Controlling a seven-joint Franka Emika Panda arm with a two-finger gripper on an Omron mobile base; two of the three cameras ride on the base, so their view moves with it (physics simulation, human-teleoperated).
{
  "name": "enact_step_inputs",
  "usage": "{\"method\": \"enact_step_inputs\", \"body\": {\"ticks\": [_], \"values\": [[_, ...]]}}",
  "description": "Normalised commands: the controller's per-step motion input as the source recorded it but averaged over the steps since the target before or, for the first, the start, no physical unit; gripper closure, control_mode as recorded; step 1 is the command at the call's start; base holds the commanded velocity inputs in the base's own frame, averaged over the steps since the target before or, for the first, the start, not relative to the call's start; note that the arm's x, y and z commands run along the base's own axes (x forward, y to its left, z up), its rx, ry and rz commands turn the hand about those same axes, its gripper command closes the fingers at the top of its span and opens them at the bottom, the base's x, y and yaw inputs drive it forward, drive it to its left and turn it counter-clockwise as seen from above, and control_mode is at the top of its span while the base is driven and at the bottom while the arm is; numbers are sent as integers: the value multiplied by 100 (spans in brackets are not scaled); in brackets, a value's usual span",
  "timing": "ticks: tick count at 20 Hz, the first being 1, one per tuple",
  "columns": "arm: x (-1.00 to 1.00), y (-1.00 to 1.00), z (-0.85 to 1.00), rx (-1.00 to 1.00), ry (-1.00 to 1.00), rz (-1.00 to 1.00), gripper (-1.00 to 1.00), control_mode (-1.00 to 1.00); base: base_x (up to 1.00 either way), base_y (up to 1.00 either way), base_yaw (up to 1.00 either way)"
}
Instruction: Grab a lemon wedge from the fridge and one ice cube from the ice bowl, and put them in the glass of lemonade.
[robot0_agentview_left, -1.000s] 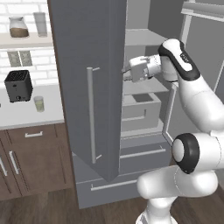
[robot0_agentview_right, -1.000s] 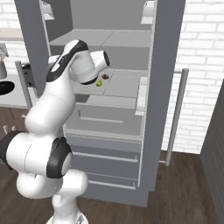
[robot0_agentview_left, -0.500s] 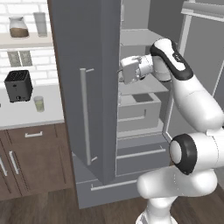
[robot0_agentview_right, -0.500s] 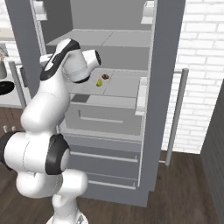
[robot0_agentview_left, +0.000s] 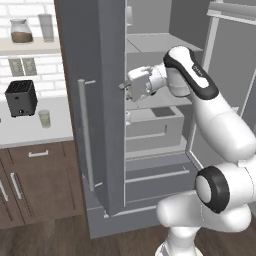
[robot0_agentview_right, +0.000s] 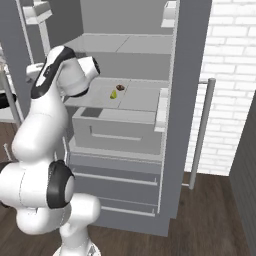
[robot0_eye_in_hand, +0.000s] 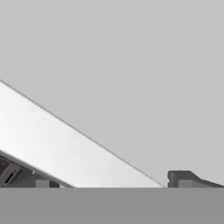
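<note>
Left base view: nearest the camera stands the fridge's (robot0_agentview_left: 95, 115) open left door, edge-on, with its long silver handle (robot0_agentview_left: 83, 135) facing the counter. Just behind that door edge the gripper (robot0_agentview_left: 125, 90) sits at shelf height inside the fridge, aimed toward the door, away from the shelf's middle. Its jaws stand wide apart with nothing between them; in the hand view one dark fingertip (robot0_eye_in_hand: 186, 178) rises at the right and plain grey door surface lies ahead.

Right base view: taking the fridge shelf (robot0_agentview_right: 140, 97) as landmark, the lemon wedge (robot0_agentview_right: 114, 94) lies on it near the middle, just beside a small dark round item (robot0_agentview_right: 120, 87). The white wrist is at the shelf's left end, well apart from the wedge. The wedge is too small to read a long axis.

Judgement: the wedge lies behind and to the side of where the gripper points, deeper in the fridge. The hand must swing back toward the shelf centre and reach inward.

The glass of lemonade (robot0_agentview_left: 45, 118) stands on the counter left of the fridge, beside the black toaster (robot0_agentview_left: 21, 98).
</note>
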Motion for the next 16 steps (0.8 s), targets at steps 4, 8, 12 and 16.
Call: {"method": "enact_step_inputs", "body": {"ticks": [4,8,12,16], "values": [[-35,76,0,0,0,3,-100,-100,0,0,0],[-20,83,0,0,0,2,-100,-100,0,0,0],[-4,85,0,-1,0,0,-100,-100,0,0,0],[0,77,0,-2,0,0,-100,-100,0,0,0]]}}
